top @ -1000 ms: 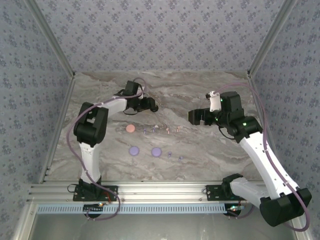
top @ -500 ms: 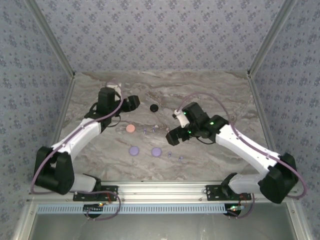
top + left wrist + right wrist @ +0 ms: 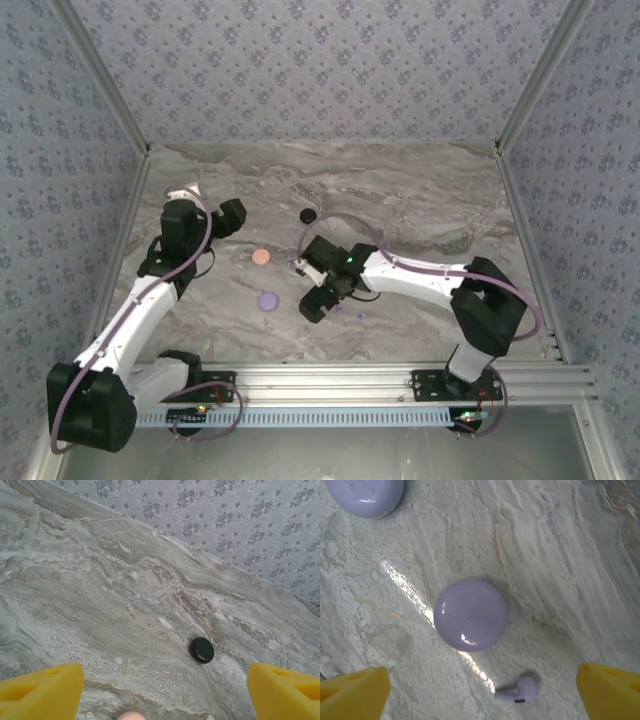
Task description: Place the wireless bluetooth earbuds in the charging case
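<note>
Wide apart and empty on both sides: my right gripper (image 3: pixel 482 694) hangs low over the marble table (image 3: pixel 580 555), its yellow fingertips (image 3: pixel 355 692) spread to either side of a round lilac case (image 3: pixel 470 614) that I am not touching. A lilac earbud (image 3: pixel 517 690) lies on its side on the bare stone just beside that case, and a second lilac case (image 3: pixel 364 496) sits further off. My left gripper (image 3: pixel 160 692) is likewise released and holds nothing; it looks across the stone at a small black disc (image 3: pixel 201 650) well ahead of it, and from above a pink case (image 3: pixel 261 257) lies near it. As I judge it, no earbud is seated yet and I am lining up on the lilac pair. The lilac case looks closed, a faint seam running across its dome, so it would have to be opened before anything goes in. The next move calls for settling on one target, case or earbud, centring over it and coming down gently, since the earbud is tiny and rounded and could skid out from between closing fingers
</note>
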You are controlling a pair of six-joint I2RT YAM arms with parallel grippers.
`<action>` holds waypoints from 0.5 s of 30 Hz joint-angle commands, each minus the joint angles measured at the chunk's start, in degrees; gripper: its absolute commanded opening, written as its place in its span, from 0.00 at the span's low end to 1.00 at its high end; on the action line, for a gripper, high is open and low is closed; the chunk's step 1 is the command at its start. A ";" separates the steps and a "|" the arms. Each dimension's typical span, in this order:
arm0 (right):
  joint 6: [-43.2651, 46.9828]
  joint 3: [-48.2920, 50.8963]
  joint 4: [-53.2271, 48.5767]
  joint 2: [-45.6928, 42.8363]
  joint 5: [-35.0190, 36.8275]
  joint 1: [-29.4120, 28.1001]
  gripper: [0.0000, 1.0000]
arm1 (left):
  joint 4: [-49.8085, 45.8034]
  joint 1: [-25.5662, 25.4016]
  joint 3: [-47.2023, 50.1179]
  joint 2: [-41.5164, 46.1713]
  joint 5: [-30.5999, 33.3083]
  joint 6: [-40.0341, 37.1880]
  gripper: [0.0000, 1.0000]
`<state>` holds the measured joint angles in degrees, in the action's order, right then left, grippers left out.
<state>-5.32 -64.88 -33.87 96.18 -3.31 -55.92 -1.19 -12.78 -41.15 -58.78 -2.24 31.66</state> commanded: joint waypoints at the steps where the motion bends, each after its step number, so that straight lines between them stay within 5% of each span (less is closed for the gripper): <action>1: 5.79 -2.93 -0.32 2.94 1.60 -0.62 0.98 | -1.25 0.45 0.78 1.38 1.44 0.68 0.85; 15: 13.32 -9.89 -3.05 12.12 -0.58 -3.71 0.98 | -1.61 0.56 1.71 1.74 1.36 1.04 0.86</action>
<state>5.96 -72.82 -34.70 106.85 -2.98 -59.02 -2.79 -12.62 -39.90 -58.17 -1.61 32.49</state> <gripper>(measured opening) 0.981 0.857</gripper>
